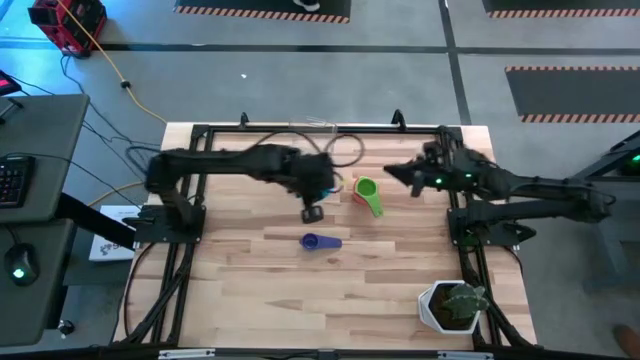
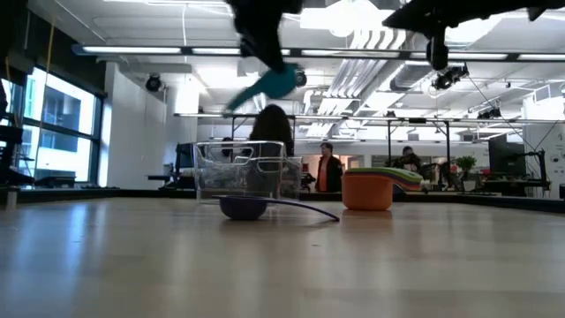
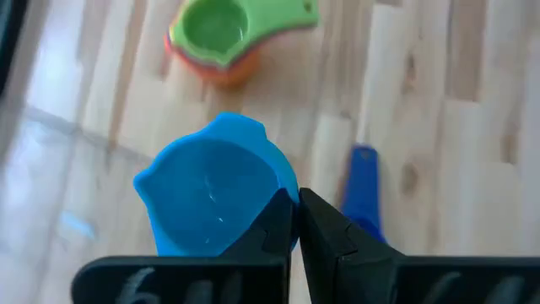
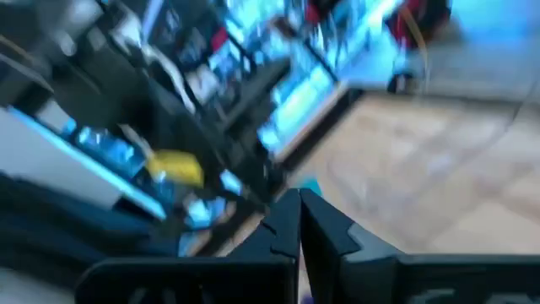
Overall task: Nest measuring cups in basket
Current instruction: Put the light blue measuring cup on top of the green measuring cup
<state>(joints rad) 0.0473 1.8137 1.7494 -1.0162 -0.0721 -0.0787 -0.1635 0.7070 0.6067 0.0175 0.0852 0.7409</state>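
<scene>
Left gripper [image 1: 322, 185] mid-table beside basket [image 1: 325, 140], holding a blue cup. Green cup [image 1: 367, 192] stacked right of it. Purple cup [image 1: 320, 241] nearer. Right gripper [image 1: 392, 174] close by.

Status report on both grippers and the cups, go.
Left gripper shut on blue cup, raised above table. Right gripper shut, empty, aloft. Green-orange stack beside basket; purple cup loose on table. Nothing blocking.

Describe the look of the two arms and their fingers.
Both the left arm and the right arm are dark and jointed, and a small green light glows on the right one. The left arm's fingers are dark, angular and tapered to narrow tips.
</scene>
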